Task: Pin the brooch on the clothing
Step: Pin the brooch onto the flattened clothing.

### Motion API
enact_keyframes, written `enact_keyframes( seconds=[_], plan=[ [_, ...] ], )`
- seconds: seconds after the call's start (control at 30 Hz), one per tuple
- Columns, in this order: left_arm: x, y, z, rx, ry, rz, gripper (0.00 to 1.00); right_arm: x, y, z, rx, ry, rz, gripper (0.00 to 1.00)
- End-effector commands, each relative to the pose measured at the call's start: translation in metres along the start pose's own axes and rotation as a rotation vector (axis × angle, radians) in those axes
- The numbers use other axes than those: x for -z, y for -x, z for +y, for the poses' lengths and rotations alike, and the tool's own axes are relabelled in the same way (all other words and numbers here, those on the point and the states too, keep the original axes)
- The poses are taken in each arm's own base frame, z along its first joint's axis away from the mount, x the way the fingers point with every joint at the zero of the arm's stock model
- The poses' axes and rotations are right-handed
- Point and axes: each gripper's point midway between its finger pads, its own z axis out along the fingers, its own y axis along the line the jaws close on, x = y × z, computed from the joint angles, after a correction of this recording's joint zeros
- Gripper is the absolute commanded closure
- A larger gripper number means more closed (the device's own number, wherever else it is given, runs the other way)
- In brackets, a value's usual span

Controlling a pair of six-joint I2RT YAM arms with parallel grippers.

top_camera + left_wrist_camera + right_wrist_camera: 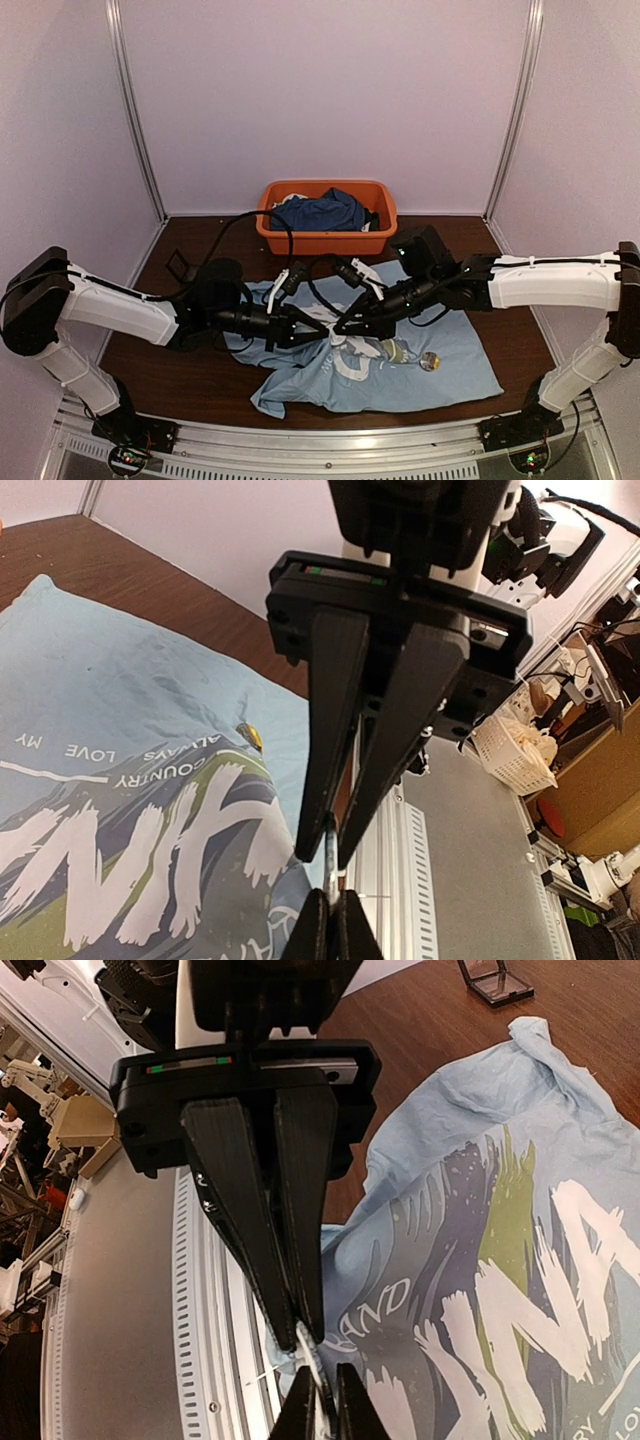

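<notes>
The light blue T-shirt [452,385] lies spread on the table, its print showing in the left wrist view [120,680] and the right wrist view [480,1160]. The brooch [430,361], a small round metallic disc, rests on the shirt to the right of both grippers, and shows as a small yellowish spot in the left wrist view [250,737]. My left gripper [324,331] [332,845] and right gripper [341,327] [305,1332] meet tip to tip over the chest print. Both are shut on one thin pale strip, which looks like a raised fold of the shirt.
An orange basin [330,242] holding a dark blue garment [320,212] stands at the back centre. A small black square case [180,265] [495,980] lies on the brown table left of the shirt. The metal rail runs along the near edge [320,455].
</notes>
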Motion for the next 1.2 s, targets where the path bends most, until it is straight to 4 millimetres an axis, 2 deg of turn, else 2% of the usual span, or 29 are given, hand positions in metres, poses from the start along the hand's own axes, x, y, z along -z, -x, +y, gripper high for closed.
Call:
enact_keyframes(
  seconds=[0.0, 0.1, 0.2, 0.27, 0.4, 0.47, 0.53, 0.63, 1.17],
  plan=[
    [-0.001, 0.01, -0.008, -0.05, -0.024, -0.028, 1.0, 0.009, 0.014, 0.009, 0.031, 0.01, -0.049, 0.93],
    [-0.001, 0.01, -0.008, -0.051, -0.025, -0.029, 1.0, 0.009, 0.014, 0.009, 0.029, 0.011, -0.048, 0.96],
    [-0.001, 0.01, -0.009, -0.052, -0.027, -0.031, 1.0, 0.011, 0.013, 0.007, 0.019, 0.005, -0.05, 0.83],
    [0.0, 0.01, -0.009, -0.052, -0.027, -0.032, 1.0, 0.012, 0.014, 0.006, 0.016, 0.002, -0.055, 0.79],
    [0.0, 0.01, -0.01, -0.054, -0.029, -0.032, 1.0, 0.014, 0.016, 0.008, 0.016, 0.011, -0.066, 0.92],
    [0.0, 0.01, -0.009, -0.053, -0.026, -0.03, 1.0, 0.014, 0.016, 0.009, 0.018, 0.017, -0.066, 0.95],
    [0.0, 0.011, -0.01, -0.057, -0.027, -0.033, 1.0, 0.013, 0.014, 0.008, 0.012, 0.014, -0.058, 0.9],
    [0.001, 0.014, -0.011, -0.061, -0.03, -0.038, 1.0, 0.01, 0.01, 0.005, 0.006, 0.007, -0.045, 0.78],
    [0.001, 0.019, -0.015, -0.074, -0.031, -0.04, 1.0, 0.003, -0.001, -0.004, -0.012, -0.014, 0.003, 0.78]
  ],
)
